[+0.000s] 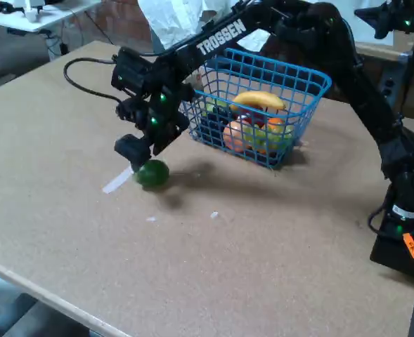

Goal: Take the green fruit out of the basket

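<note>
The green fruit (pixel 153 174), a small dark-green ball, is outside the basket, at or just above the tabletop to the basket's left in the fixed view. My gripper (pixel 140 159) points down onto it. One black finger (pixel 131 149) overlaps the fruit's upper left side, and the other finger shows just above it. The gripper looks shut on the fruit. The blue wire basket (pixel 312 74) stands behind and to the right, a hand's width from the fruit.
In the basket lie a yellow banana (pixel 260 99), an orange-pink fruit (pixel 233 135) and other fruit. A strip of white tape (pixel 117 180) lies on the table beside the green fruit. The arm's base (pixel 399 239) stands at the right edge.
</note>
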Robot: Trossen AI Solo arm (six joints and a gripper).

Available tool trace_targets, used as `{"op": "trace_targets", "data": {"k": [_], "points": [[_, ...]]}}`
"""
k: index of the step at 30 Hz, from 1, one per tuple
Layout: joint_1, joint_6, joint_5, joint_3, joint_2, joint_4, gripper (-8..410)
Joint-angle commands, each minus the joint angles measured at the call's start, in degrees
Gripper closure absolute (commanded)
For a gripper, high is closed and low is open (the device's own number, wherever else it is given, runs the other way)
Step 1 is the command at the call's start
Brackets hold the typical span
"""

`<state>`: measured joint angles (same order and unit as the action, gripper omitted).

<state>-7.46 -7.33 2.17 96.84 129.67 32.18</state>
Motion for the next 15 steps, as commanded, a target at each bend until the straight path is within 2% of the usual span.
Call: {"op": "trace_targets", "data": {"k": [1,6,12,15], "points": [[0.0,-0.33,-0.22,0.0,-2.21,-0.13,50],[0.0,-0.07,-0.96,0.0,-6.84,0.02,50],[-0.02,0.13,-10.36,0.0,-15.17,-0.02,50],[0.0,0.11,-12.41,0.0,-20.15,0.02,50]]}}
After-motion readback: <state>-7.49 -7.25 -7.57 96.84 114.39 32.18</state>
